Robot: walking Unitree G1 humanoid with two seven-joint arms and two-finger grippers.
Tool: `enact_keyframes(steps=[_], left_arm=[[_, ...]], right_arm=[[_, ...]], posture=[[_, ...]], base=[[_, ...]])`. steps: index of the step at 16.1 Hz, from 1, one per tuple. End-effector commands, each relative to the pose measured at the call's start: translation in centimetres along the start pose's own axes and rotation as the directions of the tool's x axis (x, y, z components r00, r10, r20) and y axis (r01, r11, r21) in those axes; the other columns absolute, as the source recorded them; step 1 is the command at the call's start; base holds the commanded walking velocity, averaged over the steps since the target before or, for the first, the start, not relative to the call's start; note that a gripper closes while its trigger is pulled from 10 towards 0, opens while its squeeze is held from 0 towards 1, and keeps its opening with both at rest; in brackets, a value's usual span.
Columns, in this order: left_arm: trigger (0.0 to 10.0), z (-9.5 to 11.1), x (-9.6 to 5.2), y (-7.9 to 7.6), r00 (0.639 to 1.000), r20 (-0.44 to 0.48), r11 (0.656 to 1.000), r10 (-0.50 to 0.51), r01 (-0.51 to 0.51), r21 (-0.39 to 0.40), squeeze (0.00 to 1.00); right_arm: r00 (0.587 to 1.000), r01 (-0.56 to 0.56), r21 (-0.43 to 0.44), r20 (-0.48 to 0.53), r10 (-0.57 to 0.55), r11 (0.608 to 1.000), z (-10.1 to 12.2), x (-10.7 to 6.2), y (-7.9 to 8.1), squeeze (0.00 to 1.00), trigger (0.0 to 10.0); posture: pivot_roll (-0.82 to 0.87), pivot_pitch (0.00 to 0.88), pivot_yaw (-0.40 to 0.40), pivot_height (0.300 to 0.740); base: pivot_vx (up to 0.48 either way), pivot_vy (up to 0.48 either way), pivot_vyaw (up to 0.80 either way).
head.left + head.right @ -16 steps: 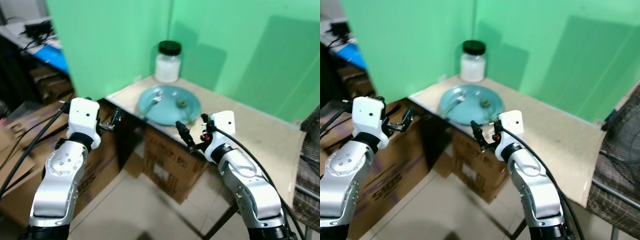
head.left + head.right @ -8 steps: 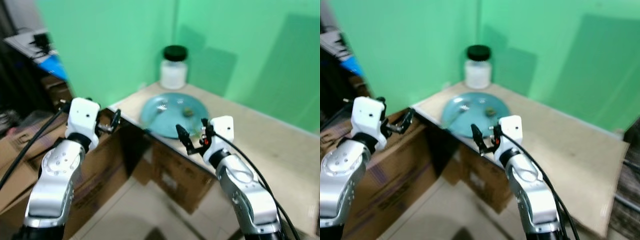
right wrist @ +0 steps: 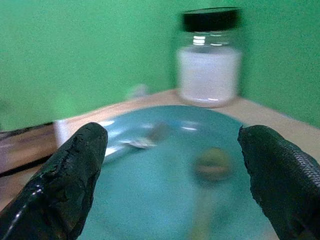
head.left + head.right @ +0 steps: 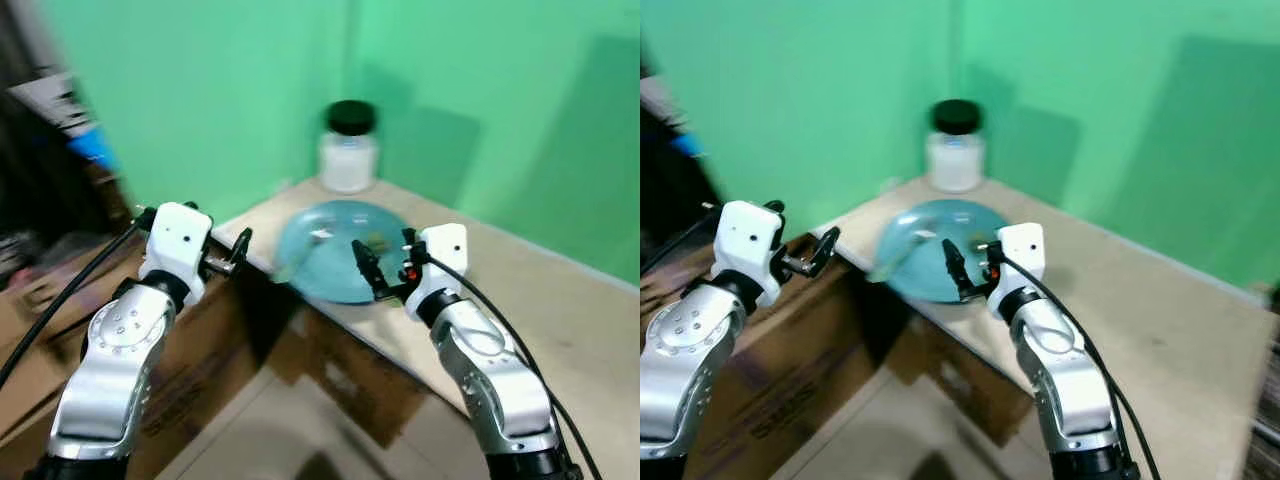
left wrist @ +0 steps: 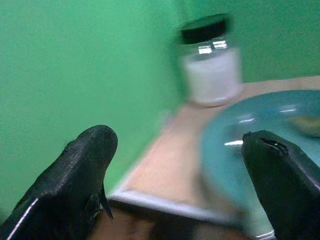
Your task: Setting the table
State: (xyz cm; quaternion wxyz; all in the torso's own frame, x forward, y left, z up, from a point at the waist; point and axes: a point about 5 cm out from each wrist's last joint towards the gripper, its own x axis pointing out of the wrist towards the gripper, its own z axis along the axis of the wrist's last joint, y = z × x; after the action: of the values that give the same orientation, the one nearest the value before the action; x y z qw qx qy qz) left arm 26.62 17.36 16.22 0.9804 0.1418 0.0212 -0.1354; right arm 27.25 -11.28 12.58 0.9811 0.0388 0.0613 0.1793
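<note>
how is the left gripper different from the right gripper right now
The right gripper hangs over the near edge of the blue plate; the left gripper sits off the table's corner, beside the plate. The right wrist view faces the plate squarely; the left sees it from the side. Both are open and empty.

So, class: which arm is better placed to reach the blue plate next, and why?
Probably the right. The right pincer hangs open over the blue plate's near rim, pointing at it. The left pincer is open too, but sits off the table's corner, beside the plate.
</note>
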Motion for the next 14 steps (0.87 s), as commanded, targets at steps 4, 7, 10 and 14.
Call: enact_keyframes(steps=[4, 7, 10, 14], left_arm=[[10.0, 0.2, 0.2, -0.5, 1.000, 0.001, 1.000, -0.027, 0.027, 0.008, 0.00], [10.0, 0.2, 0.3, -0.7, 0.999, 0.001, 0.999, -0.034, 0.034, 0.008, 0.00], [10.0, 0.1, 0.3, -0.8, 0.999, -0.004, 0.999, -0.047, 0.048, 0.011, 0.00], [10.0, -0.6, 0.8, -0.7, 0.993, -0.052, 0.994, -0.110, 0.111, 0.012, 0.00]], right_arm=[[0.999, 0.024, -0.057, -0.026, -0.025, 0.998, 0.3, 0.6, -0.9, 0.00, 10.0], [0.999, 0.036, 0.033, -0.034, -0.035, 0.999, 0.5, 0.6, -1.4, 0.00, 10.0], [0.999, 0.005, 0.006, -0.037, -0.004, 1.000, 0.5, 0.4, -1.0, 0.00, 10.0], [0.993, 0.055, 0.005, -0.103, -0.055, 0.998, 0.0, 0.6, -2.1, 0.00, 10.0]], posture=[[0.14, 0.000, 0.028, 0.740], [0.14, 0.000, 0.025, 0.740], [0.13, 0.000, 0.025, 0.740], [0.13, 0.000, 0.020, 0.740]], base=[[0.352, 0.000, 0.00], [0.352, 0.000, 0.00], [0.349, 0.000, 0.00], [0.083, 0.000, 0.00]])
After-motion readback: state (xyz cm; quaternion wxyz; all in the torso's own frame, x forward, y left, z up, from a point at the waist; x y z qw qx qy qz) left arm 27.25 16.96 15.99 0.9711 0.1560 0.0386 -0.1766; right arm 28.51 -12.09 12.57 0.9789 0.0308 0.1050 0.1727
